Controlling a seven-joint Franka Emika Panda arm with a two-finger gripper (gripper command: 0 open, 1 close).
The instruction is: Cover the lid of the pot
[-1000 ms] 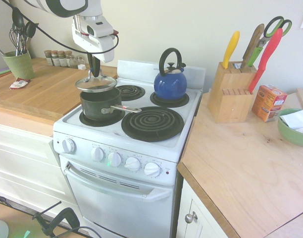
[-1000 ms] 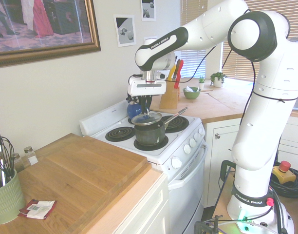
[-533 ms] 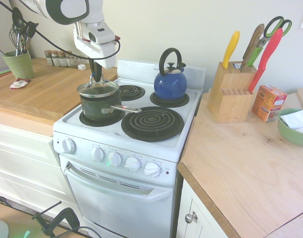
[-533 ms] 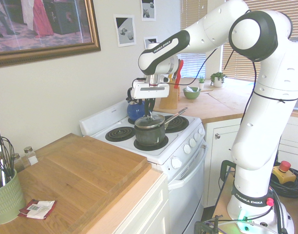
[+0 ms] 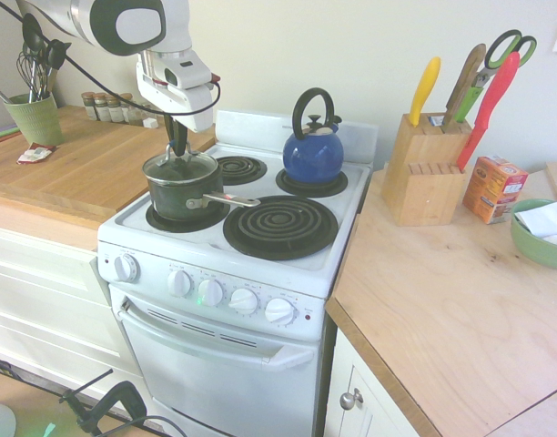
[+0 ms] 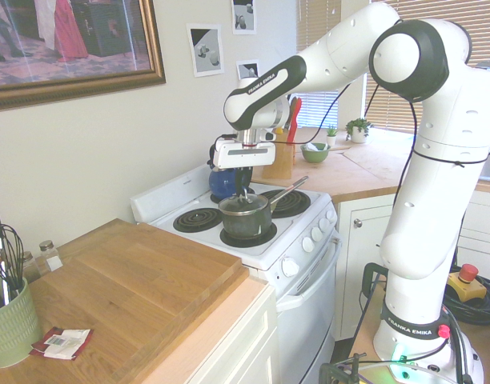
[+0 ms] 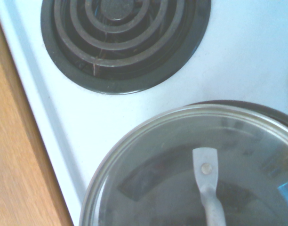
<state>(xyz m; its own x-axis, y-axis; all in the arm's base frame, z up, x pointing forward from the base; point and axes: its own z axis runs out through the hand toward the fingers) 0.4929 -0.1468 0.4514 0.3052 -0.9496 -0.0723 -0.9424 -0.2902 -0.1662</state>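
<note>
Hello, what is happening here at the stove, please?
A white robot arm is putting the lid onto the pot, which stands on the front burner of the stove nearest the wooden counter. The gripper points straight down and is shut on the lid's knob. The lid now appears to sit on the pot's rim, though the gripper has not let go. A blue kettle stands on a back burner, untouched.
</note>
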